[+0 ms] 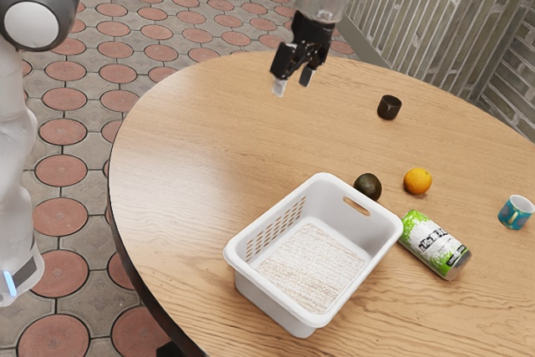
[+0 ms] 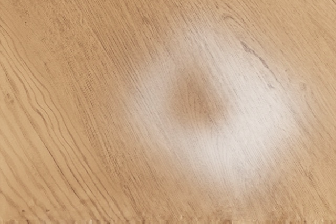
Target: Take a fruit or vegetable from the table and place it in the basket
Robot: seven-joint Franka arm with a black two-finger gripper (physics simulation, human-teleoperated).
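Two fruits, avocado (image 1: 368,187) and orange (image 1: 418,181), sit past the basket (image 1: 272,304), toward the exterior view's right. Gripper (image 1: 293,83) wide, empty; best centre over the orange, clear of the can (image 1: 435,244), and lower straight.

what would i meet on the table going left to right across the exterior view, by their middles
White basket → dark round fruit → small dark cup → orange → green-and-white can → teal mug
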